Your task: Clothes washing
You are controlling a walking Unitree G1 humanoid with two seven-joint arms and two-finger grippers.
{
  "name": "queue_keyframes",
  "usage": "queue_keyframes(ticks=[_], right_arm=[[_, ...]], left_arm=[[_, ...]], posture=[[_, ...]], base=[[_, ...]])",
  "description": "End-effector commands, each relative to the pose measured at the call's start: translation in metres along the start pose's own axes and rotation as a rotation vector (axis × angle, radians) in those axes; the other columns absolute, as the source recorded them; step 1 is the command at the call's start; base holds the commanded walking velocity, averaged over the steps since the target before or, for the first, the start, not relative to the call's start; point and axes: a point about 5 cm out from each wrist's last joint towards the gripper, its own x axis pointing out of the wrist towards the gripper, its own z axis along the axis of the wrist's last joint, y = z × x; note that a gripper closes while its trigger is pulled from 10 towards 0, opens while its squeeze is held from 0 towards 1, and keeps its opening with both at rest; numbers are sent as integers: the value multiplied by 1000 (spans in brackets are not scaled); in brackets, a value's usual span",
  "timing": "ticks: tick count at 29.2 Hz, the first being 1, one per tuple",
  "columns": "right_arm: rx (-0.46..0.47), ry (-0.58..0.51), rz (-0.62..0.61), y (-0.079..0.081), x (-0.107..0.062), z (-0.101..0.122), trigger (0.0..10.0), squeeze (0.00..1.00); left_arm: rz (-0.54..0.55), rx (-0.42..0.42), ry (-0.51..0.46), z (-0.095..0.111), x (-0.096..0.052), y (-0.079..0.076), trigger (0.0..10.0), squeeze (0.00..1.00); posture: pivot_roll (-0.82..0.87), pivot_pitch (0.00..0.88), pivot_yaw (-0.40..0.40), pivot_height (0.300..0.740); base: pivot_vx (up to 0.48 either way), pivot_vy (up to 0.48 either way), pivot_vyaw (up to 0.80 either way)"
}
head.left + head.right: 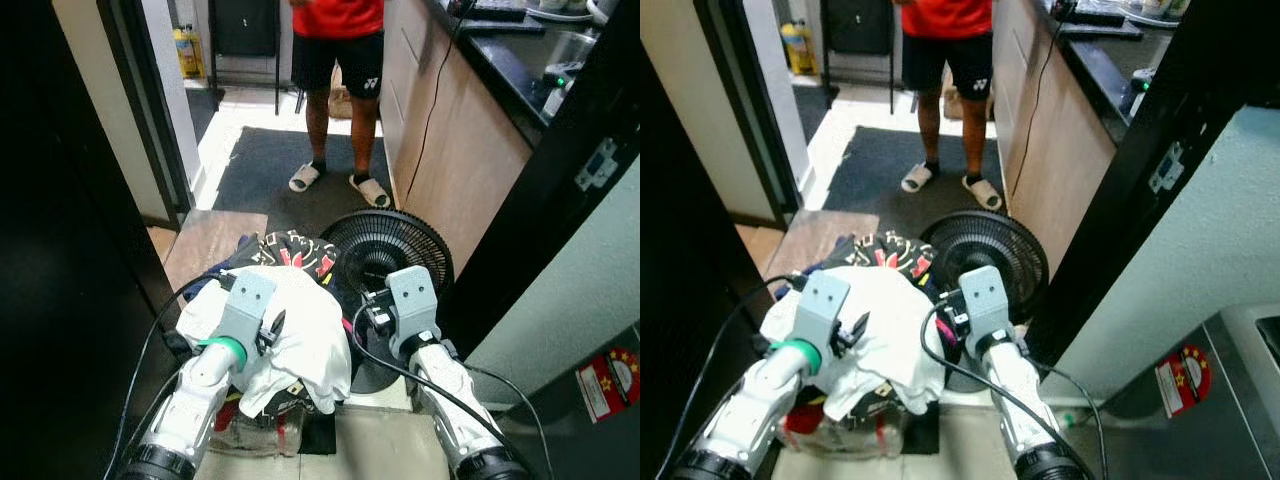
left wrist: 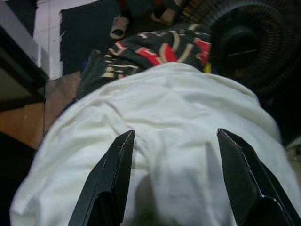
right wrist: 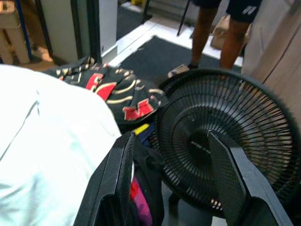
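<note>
The soft, light white shirt (image 1: pixel 300 330) is best pinched at a fold by the released left gripper (image 2: pixel 174 188).

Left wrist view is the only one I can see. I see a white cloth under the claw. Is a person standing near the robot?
Observer: Yes. A person in a red shirt and black shorts stands ahead on the dark mat.
Operator: What is the round black thing beside the cloth?
Observer: A fan on the floor, right of the clothes pile; the right claw is open and points at it.
Operator: And what is to the right of the fan?
Observer: A wooden cabinet with a dark countertop.
</note>
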Motion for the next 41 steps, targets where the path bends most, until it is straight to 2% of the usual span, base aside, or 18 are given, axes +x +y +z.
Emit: queue_keyframes(ticks=[1, 7, 9, 12, 18, 19, 20, 21, 23, 27, 34, 41], right_arm=[[-7, 12, 12, 2, 0, -3, 10000, 0], [-6, 10, 17, 4, 1, -5, 10000, 0], [-6, 14, 26, 6, -3, -8, 10000, 0], [-6, 19, 29, 6, -7, -11, 10000, 0], [-7, 26, 21, 5, -11, -15, 10000, 0], [-6, 29, 18, 5, -12, -16, 10000, 0], [-6, 29, 18, 5, -12, -16, 10000, 0], [-5, 30, 17, 5, -12, -17, 10000, 0], [-4, 30, 14, 5, -12, -17, 10000, 0], [-4, 28, 10, 4, -12, -16, 10000, 0], [-5, 25, -2, 1, -11, -15, 10000, 0], [1, 4, -16, 0, -7, -9, 10000, 0]], left_arm=[[12, -5, -10, 4, 1, 4, 10000, 0], [16, 65, 1, -1, 2, 1, 10000, 0], [21, 97, 33, -12, -1, 3, 10000, 0], [33, 109, 61, -21, -4, 9, 10000, 0], [24, 122, 84, -29, -9, 10, 9961, 0], [19, 124, 89, -32, -12, 9, 6627, 0], [19, 124, 89, -32, -12, 9, 6627, 0], [18, 123, 91, -32, -12, 9, 392, 0], [13, 123, 96, -35, -14, 8, 0, 0], [7, 131, 100, -36, -15, 8, 0, 0], [14, 93, 71, -30, -17, 11, 0, 0], [11, 31, -23, -1, -17, 13, 0, 0]], posture=[[163, 160, 28, 740], [161, 180, 29, 740], [151, 229, 38, 740], [150, 239, 41, 740], [152, 260, 50, 740], [152, 260, 52, 740], [152, 260, 52, 740], [152, 257, 55, 740], [150, 253, 56, 740], [150, 251, 57, 740], [151, 238, 57, 740], [158, 204, 59, 740]], base=[[0, 0, 0], [0, 0, 0], [0, 0, 0], [0, 0, 0], [0, 0, 0], [0, 0, 0], [0, 0, 0], [0, 0, 0], [0, 0, 0], [0, 0, 0], [0, 0, 0], [0, 0, 0]])
